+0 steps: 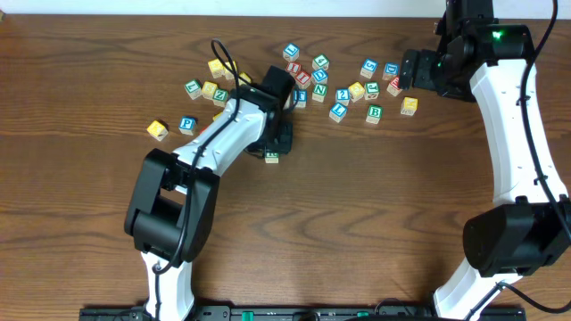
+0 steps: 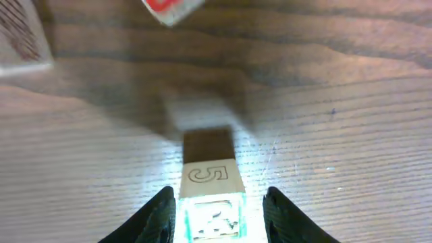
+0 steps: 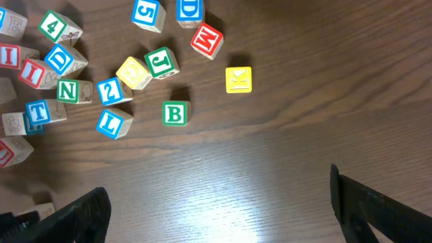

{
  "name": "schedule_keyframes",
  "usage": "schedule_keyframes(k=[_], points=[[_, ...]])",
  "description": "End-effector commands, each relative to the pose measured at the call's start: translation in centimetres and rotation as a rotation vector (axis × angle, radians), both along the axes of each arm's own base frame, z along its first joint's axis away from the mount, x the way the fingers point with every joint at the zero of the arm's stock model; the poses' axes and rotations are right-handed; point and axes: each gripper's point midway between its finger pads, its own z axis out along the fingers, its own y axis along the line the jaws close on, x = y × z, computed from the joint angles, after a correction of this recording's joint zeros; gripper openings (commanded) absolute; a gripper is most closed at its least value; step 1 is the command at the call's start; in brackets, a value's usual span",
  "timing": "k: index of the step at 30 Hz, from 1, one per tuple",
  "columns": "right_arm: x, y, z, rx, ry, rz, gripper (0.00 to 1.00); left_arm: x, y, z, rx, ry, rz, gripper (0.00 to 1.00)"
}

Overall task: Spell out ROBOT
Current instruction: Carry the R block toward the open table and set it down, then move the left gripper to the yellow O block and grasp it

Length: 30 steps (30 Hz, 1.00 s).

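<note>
Parted either side of a green-edged wooden block marked 5, with gaps showing: left gripper, on the table just below the scattered alphabet blocks. Spread wide, empty, above the table to the right of the green B block: right gripper. Probably light, rigid, smooth-faced. Best pinched squarely on opposite flat sides, mid-height.

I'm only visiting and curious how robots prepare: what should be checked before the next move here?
1. Left gripper straddles the green-edged wooden block: ok.
2. Fingers closed on it: not ok, a gap shows.
3. That block carries a needed letter: cannot tell, only a 5 reads.
4. Right gripper open, empty: ok.
5. Green-lettered wooden B block unobstructed: ok.
</note>
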Motion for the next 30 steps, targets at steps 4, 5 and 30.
schedule_keyframes(k=[4, 5, 30], points=[[0.0, -0.2, -0.4, -0.013, 0.009, 0.009, 0.99, 4.8, 1.7, 7.6, -0.066, -0.194, 0.021, 0.48], [0.1, -0.2, -0.4, -0.013, 0.008, 0.009, 0.99, 5.0, 2.0, 8.0, -0.068, -0.205, 0.026, 0.48], [0.5, 2.5, -0.1, -0.008, -0.022, 0.079, 0.99, 9.0, 7.6, 2.0, 0.110, -0.219, 0.205, 0.48]])
